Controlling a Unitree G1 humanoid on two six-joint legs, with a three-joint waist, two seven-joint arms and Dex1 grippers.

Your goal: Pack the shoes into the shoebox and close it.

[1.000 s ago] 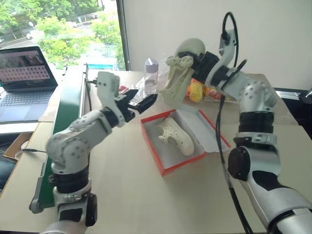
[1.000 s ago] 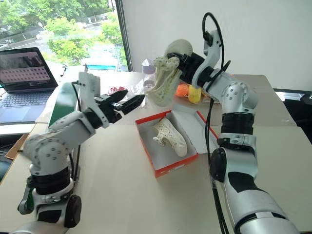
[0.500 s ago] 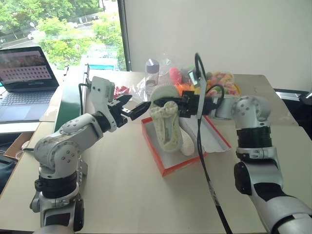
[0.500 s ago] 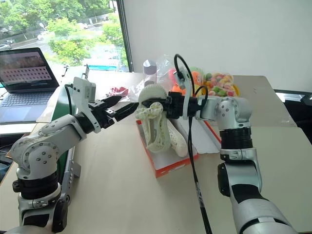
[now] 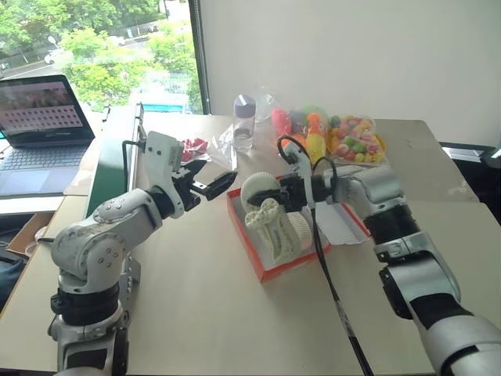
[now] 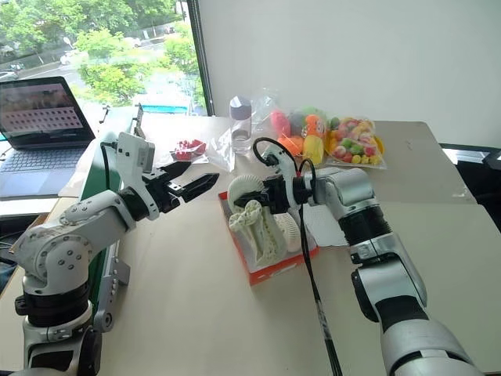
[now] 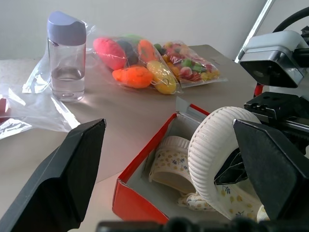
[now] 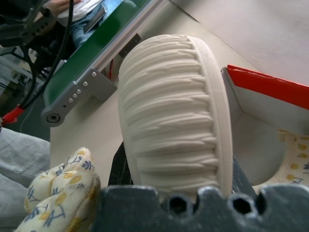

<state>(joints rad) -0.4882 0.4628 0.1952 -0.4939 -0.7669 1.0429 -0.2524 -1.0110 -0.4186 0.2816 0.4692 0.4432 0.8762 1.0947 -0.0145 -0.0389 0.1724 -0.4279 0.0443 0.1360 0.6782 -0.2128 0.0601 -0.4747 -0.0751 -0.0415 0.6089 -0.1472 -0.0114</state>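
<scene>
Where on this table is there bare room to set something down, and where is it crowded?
Free: the table in front of the shoebox, and its right part beyond the lid. Crowded: the far edge, with the bottle and bags of toys; the box, where the right gripper lowers a shoe.

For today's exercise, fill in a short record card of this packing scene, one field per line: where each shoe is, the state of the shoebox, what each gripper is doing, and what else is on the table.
Held shoe: cream-white shoe gripped at the heel by the right gripper, hanging toe-down into the shoebox
Other shoe: second shoe lying inside the box
Shoebox: red-orange shoebox, lid open
Left gripper: left gripper open, holding nothing, beside the box
Other items: clear bottle, bag of colourful toys
Off the table: laptop, green conveyor belt
</scene>
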